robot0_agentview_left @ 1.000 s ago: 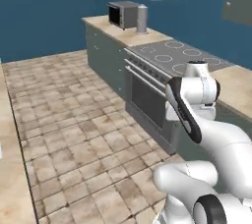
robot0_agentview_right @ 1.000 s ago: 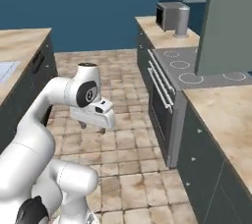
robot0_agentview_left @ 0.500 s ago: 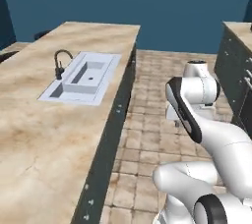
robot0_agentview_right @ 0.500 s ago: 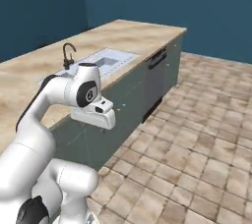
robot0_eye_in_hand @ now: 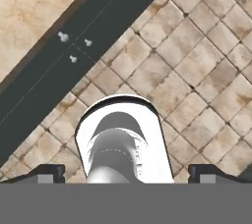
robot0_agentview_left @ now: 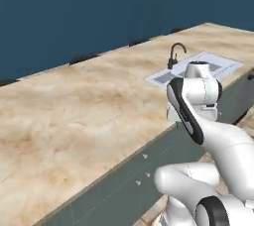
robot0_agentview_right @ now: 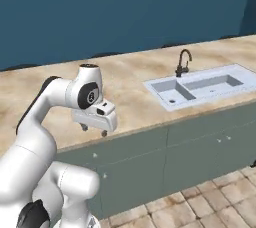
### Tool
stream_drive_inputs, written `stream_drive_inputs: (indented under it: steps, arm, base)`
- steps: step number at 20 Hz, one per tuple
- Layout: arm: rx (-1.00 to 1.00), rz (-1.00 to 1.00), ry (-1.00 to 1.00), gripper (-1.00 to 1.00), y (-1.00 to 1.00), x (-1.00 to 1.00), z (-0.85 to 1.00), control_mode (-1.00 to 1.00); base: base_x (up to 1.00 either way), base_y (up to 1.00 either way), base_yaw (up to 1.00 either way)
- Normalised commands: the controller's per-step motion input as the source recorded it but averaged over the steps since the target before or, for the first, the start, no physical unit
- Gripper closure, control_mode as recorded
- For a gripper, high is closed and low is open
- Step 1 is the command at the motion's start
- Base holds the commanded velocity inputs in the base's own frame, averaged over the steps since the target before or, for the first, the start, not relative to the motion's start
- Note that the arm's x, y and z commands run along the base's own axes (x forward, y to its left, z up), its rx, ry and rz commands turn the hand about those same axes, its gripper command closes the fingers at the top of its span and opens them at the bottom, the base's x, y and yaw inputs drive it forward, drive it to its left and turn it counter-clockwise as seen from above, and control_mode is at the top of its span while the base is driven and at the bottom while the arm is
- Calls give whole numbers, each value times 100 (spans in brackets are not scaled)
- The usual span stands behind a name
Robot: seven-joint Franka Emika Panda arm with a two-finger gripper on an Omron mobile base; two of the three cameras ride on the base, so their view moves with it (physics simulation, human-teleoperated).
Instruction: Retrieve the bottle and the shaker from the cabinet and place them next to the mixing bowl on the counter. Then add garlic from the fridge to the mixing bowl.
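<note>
1. Surface (robot0_agentview_right: 135, 97): beige marble top over grey-green cupboards (robot0_agentview_right: 190, 147), running along the blue wall.
2. Sink (robot0_agentview_right: 200, 86): sitting sunk into the surface, dark tap (robot0_agentview_right: 183, 62) standing at its back edge.
3. End effector (robot0_agentview_right: 94, 129): hanging just in front of the surface's edge, well left of the sink, fingers spread wide, gripping nothing.
4. Bottle, shaker, mixing bowl, cabinet, fridge: whereabouts cannot be told.
5. Handling advice: probably travelling; keeping the arm tucked clear of the edge, fingers wide, until the cabinet is facing.
</note>
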Motion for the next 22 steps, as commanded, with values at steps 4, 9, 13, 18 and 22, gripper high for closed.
stream_drive_inputs:
  steps: [4, 9, 13, 18, 22]
  arm:
    - [0, 0, 0, -100, 0, 0, 0, 100]
    - [0, 0, 0, -100, 0, 0, 0, 100]
    - [0, 0, 0, -100, 0, 0, 0, 100]
    - [0, 0, 0, -100, 0, 0, 0, 100]
    - [0, 0, 0, -100, 0, 0, 0, 100]
  base:
    - [-10, 1, 100]
    - [-4, 30, 100]
    - [0, 51, 97]
    - [30, 92, 71]
    - [45, 100, 65]
